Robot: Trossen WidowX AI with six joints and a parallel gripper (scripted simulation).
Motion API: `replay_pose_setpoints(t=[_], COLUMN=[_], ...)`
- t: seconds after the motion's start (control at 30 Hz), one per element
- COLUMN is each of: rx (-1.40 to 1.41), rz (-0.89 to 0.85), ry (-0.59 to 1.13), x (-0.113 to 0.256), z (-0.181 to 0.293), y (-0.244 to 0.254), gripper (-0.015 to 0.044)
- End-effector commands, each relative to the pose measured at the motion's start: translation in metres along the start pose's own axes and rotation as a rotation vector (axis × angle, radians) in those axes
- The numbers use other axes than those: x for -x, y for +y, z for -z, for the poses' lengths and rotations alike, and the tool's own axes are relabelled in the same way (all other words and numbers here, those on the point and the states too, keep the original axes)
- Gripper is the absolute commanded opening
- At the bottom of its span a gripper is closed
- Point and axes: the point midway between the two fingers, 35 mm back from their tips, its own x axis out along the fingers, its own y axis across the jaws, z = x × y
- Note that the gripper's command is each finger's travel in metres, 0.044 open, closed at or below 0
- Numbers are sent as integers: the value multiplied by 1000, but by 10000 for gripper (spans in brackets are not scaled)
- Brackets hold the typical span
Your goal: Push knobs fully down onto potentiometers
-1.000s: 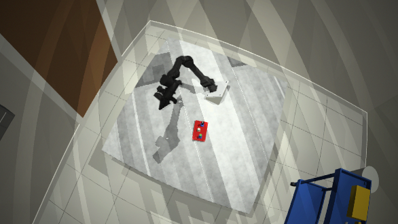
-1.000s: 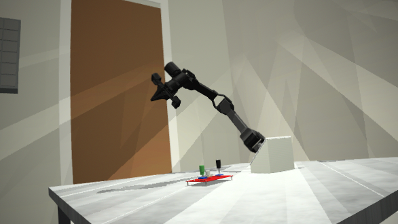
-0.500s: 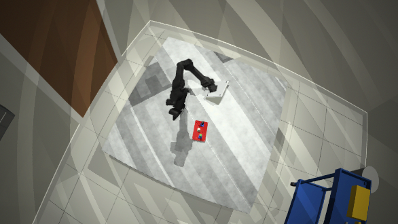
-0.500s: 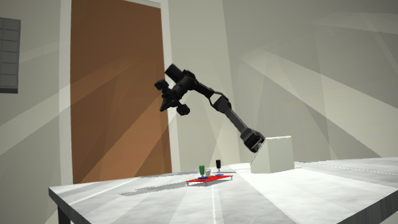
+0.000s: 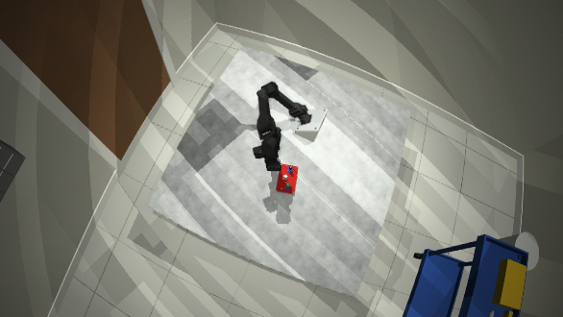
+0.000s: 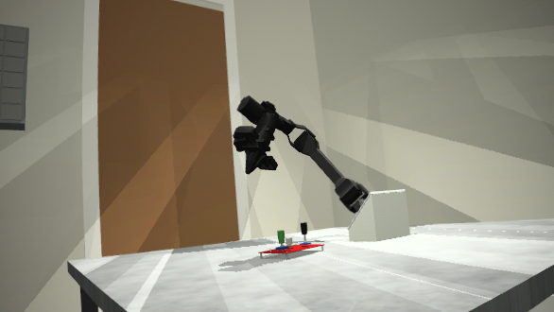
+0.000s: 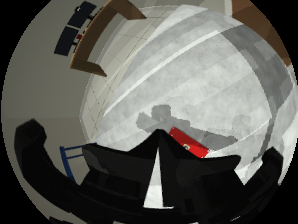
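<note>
The red circuit board stands on short legs on the table. A green knob is upright at one end, above a blue potentiometer. A black knob is upright at the other end, above another blue potentiometer. In the exterior view, bare shaft shows under both knobs. A small whitish part lies between them. My gripper is shut and empty, high above the table, off to the board's side. In the wrist view my fingers hide part of the board.
The arm's pale slanted base block stands on the table behind the board. A blue cart with a yellow box stands off the table. The upper arm spans between base and gripper.
</note>
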Motion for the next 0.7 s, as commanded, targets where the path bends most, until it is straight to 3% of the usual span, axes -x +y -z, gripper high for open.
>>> replay_pose_setpoints(t=[0.0,0.67], rx=[125,684], rz=[59,330], ry=[56,328], x=[-12,-38], z=[26,120], y=[-7,-63], gripper=[0,0])
